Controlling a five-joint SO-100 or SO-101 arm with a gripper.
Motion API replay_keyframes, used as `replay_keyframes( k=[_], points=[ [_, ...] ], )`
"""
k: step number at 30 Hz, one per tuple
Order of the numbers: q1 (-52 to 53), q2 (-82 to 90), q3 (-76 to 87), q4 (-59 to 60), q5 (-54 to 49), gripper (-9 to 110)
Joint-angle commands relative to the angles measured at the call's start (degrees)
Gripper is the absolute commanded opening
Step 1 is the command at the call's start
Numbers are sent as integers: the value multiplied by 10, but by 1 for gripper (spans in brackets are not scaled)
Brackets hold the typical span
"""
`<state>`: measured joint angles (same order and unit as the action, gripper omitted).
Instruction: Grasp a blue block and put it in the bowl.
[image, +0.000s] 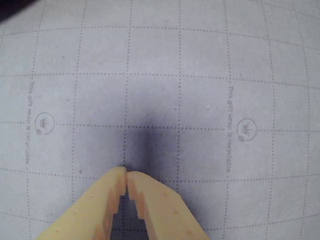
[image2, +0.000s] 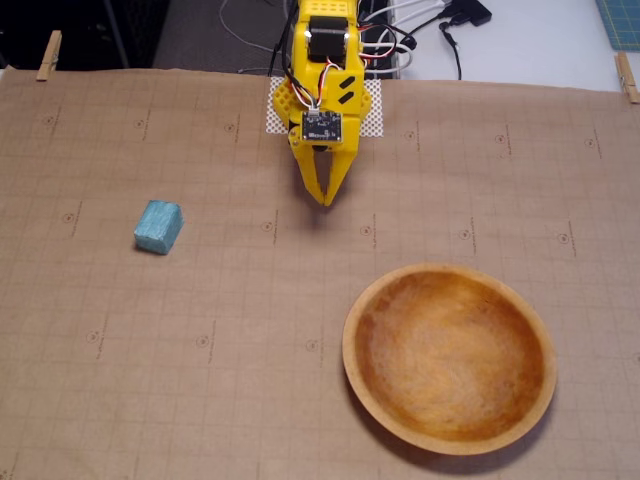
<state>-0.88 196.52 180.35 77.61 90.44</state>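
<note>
Brown gridded wrapping paper (image2: 200, 400) covers the table beneath the pincer (image2: 326, 201). The bowl (image2: 449, 434) sits well apart from the pincer, below and to the right of it in the fixed view, its orange-brown inside holding nothing. The yellow arm (image2: 322, 60) reaches down from the top edge, its pincer pointing at bare paper. The blue block (image2: 159, 227) rests on the paper to the left of the pincer in the fixed view, slightly lower, well clear of it. In the wrist view the pincer (image: 126, 172) is closed, tips together, gripping nothing.
</note>
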Motion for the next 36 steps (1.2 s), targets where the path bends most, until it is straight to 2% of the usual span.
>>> replay_keyframes(
  k=[1, 36],
  points=[
    [3, 0, -11, 1, -39, -3],
    [18, -1, -11, 1, -39, -3]
  ],
)
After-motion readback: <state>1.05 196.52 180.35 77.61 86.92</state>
